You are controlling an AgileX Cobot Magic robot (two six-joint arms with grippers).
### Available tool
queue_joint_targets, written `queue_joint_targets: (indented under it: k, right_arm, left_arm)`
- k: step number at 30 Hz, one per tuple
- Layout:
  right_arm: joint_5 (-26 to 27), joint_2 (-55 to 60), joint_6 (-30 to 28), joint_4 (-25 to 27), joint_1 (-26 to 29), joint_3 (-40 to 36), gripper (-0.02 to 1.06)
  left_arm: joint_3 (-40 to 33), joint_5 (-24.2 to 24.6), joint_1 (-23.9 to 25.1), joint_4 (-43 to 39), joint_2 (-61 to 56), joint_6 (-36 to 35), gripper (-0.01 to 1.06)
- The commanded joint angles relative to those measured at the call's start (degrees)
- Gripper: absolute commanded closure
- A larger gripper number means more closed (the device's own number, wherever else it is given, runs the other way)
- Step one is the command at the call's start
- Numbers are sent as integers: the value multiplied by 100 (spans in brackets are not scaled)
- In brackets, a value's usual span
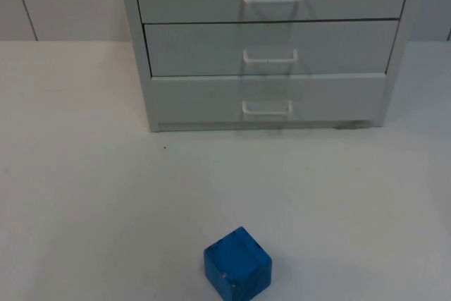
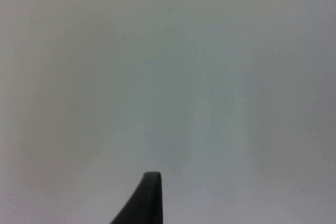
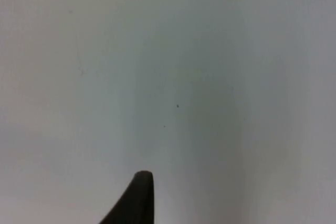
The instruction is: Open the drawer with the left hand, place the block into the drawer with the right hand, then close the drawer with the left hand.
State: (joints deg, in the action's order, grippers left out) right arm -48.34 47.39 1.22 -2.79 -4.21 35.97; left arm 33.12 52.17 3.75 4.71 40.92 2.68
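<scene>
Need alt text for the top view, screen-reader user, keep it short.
A blue block sits alone on the white table, nearer the camera than a pale grey drawer cabinet at the back. The three visible drawers are shut, each with a white handle at its centre.

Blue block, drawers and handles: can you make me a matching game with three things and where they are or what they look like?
Things:
1. block
2. bottom drawer
3. drawer handles

Descriptions:
A. white, one on each drawer front
B. blue, alone on the white table in front of the cabinet
C. grey, shut, lowest in the cabinet

Pairs: 1-B, 2-C, 3-A
</scene>
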Motion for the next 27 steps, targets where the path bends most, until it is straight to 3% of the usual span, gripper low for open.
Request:
queue_joint_targets:
  k: [1,10,18,23,27]
  right_arm:
    - [24,99,-60,-3,48,33,-1]
    - [45,99,-60,-3,48,33,-1]
    - [70,99,-60,18,48,33,-1]
    - [81,99,-60,18,48,33,-1]
    - [79,99,-50,18,48,33,-1]
  left_arm:
    - [44,-60,32,31,139,44,0]
    - [44,-108,32,192,206,280,7]
    - [44,-229,22,1659,483,1677,9]
    - [44,-164,11,3052,1077,3005,27]
    - [153,-154,-207,3147,1297,3166,27]
